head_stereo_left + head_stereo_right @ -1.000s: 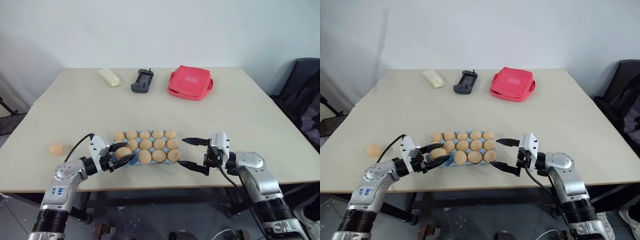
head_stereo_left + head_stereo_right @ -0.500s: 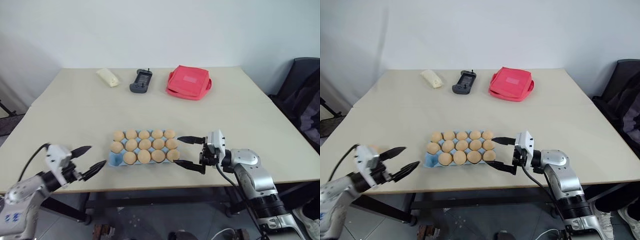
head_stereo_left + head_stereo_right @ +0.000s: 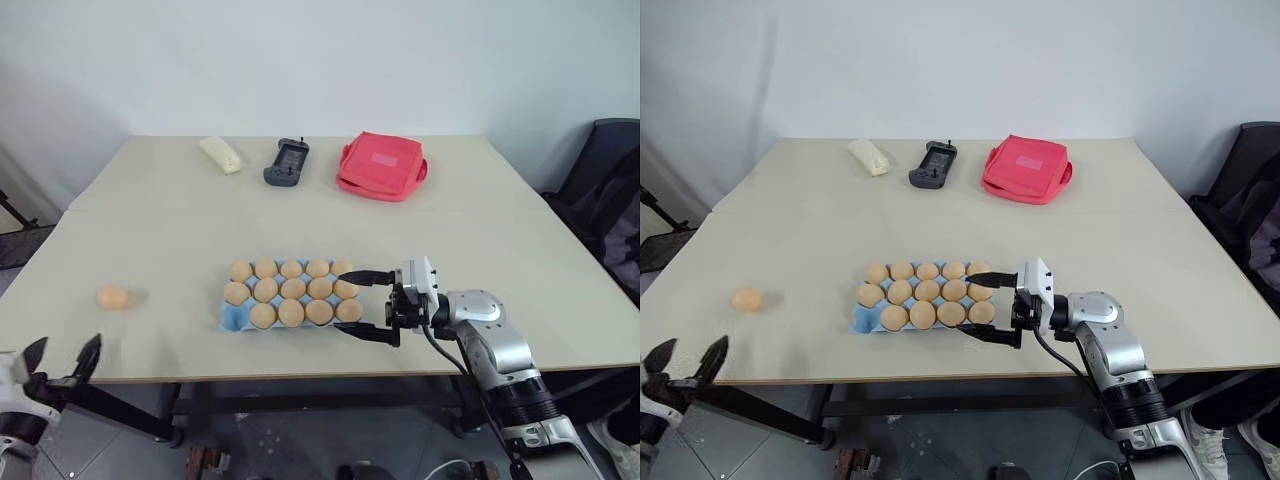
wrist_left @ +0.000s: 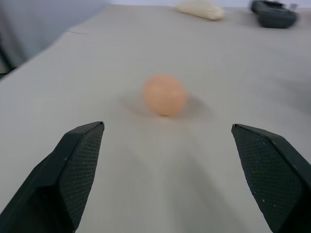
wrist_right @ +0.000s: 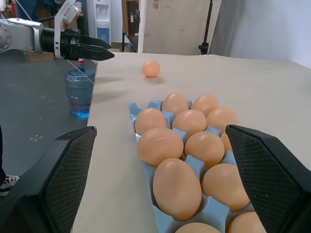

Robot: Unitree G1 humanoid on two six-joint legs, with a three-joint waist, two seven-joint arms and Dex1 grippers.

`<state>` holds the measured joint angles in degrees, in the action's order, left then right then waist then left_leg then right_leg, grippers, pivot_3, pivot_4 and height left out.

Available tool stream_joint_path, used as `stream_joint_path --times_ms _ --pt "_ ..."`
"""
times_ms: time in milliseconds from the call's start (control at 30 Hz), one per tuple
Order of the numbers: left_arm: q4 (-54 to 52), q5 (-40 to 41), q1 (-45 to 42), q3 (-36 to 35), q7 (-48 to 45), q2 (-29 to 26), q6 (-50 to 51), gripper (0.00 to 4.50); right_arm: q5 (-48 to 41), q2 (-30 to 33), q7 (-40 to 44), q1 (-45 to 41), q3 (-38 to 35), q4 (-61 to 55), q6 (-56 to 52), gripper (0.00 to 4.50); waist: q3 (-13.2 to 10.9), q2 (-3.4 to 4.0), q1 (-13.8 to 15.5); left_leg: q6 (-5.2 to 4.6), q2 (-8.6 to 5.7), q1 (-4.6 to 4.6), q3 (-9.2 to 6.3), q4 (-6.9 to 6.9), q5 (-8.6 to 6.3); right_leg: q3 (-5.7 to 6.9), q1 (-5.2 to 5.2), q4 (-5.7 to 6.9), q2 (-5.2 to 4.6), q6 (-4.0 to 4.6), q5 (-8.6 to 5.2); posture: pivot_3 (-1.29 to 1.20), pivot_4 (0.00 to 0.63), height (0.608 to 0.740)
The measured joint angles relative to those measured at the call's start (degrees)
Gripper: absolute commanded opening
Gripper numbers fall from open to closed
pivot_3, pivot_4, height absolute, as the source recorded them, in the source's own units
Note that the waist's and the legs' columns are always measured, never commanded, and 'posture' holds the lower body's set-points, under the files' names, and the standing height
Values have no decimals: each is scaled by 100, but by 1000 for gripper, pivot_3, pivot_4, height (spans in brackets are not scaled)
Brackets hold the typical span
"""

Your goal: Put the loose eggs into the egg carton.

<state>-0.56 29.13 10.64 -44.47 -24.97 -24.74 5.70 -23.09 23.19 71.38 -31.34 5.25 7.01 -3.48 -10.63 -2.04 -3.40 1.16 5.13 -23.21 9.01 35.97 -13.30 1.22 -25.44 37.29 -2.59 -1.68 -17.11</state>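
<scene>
The light blue egg carton (image 3: 231, 319) sits near the table's front edge with several tan eggs in its cups; its front-left cup looks empty. One loose egg (image 3: 112, 297) lies on the table far to the carton's left, and it also faces my left gripper (image 4: 167, 126) as a loose egg (image 4: 164, 94). That left gripper (image 3: 63, 352) hangs open and empty off the table's front-left edge. My right gripper (image 3: 346, 300) is open, one finger on each side of the carton's right end, holding nothing.
At the table's back lie a pale yellow lump (image 3: 221, 153), a black handheld device (image 3: 285, 160) and a red pouch (image 3: 381, 164). A dark chair (image 3: 605, 190) stands to the right. A water bottle (image 5: 77, 92) stands on the floor past the table's left side.
My left gripper opened off an egg at the carton's left end, left it there and swung away left, past the table's front edge. The right gripper crept slightly closer over the carton's right end.
</scene>
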Motion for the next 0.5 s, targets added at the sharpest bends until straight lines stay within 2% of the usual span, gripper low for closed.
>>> stream_joint_path --times_ms 133,300,500 --pt "49 -11 -248 163 170 4 -13 4480 3 -13 0 -75 2 40 14 4500 1 -1 11 -1 0 -3 0 -2 -1 2 3 -10 0 -1 2 0 150 740" --pt "269 -174 -1072 537 586 -98 99 4480 10 -29 1 -100 6 96 63 4500 3 -4 20 -1 0 -3 1 -4 -1 4 4 -8 3 -5 5 0 150 740" --pt "1727 -587 -2482 917 951 -660 170 4480 34 -57 -7 -99 14 122 84 4500 4 -6 -3 -3 1 -2 8 -3 1 3 1 1 8 -9 7 0 150 740"
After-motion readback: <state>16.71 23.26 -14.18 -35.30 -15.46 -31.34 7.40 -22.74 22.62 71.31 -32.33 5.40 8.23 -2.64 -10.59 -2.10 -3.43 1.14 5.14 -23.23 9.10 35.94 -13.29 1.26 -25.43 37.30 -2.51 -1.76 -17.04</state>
